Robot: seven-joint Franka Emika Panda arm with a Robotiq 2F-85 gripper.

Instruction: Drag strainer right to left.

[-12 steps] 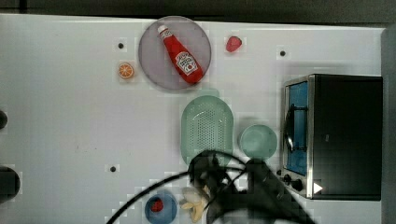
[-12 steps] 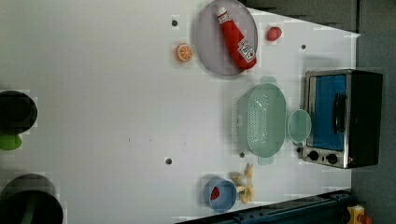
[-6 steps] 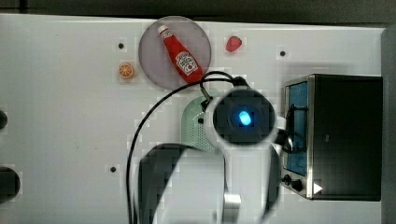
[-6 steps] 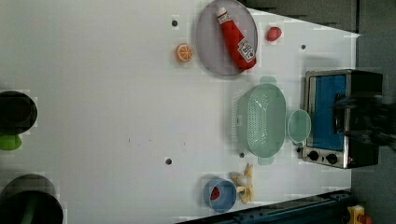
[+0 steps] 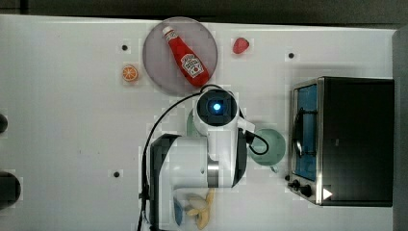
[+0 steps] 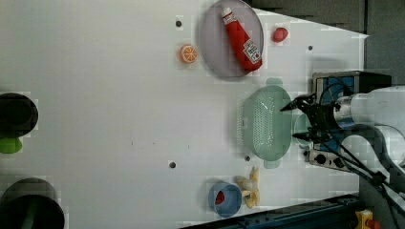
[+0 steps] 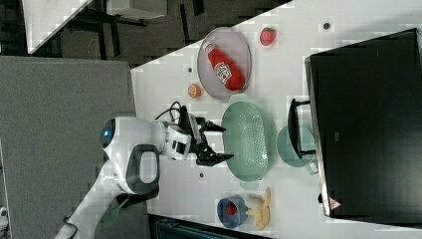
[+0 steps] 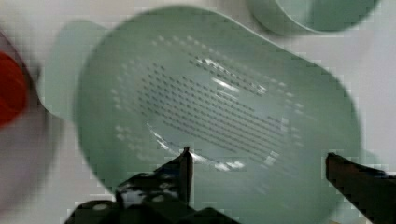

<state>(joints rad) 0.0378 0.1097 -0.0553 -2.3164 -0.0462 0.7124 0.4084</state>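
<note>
strainer (image 6: 265, 125) directly under gripper (image 6: 297, 122), apart | jaws spread wide, holding nothing | cup (image 6: 302, 129) beside

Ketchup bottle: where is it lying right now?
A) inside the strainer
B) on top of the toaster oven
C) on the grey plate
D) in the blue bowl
C: in the top view the ketchup bottle lies diagonally on the grey plate, beside the strainer.
</note>
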